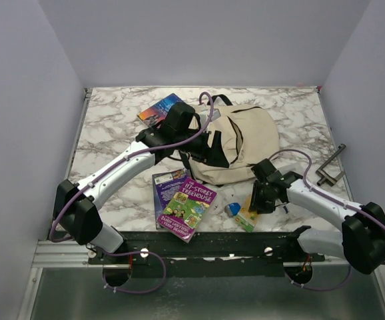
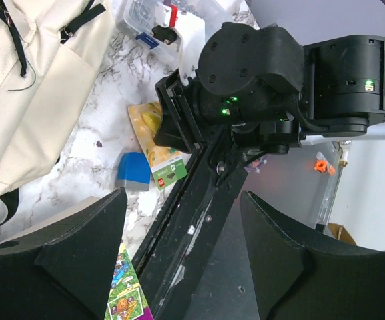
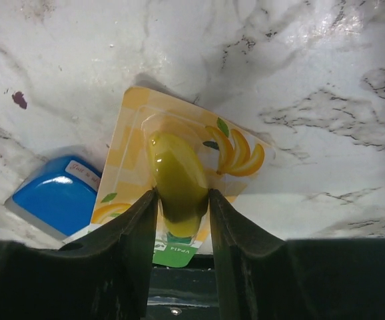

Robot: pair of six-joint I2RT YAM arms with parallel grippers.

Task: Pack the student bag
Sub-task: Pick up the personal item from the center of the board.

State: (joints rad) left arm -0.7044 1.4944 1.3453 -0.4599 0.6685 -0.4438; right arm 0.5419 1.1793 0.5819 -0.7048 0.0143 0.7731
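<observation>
The cream student bag (image 1: 249,137) lies at the back middle of the table, and its side shows in the left wrist view (image 2: 32,87). My left gripper (image 1: 211,151) hovers at the bag's left edge, open (image 2: 182,257), with nothing between its fingers. A yellow banana-shaped item in a blister pack (image 3: 179,167) lies near the front edge (image 1: 248,215). My right gripper (image 3: 182,207) is down over it, and both fingers touch the sides of the yellow bulge. A blue eraser (image 3: 56,197) lies just left of the pack.
Two books lie in front of the bag, the purple Treehouse one (image 1: 191,204) on top of another (image 1: 166,183). A third book (image 1: 158,110) is at the back left. A clear box (image 2: 146,20) sits beyond the right arm. A metal clamp (image 1: 331,170) is at the right edge.
</observation>
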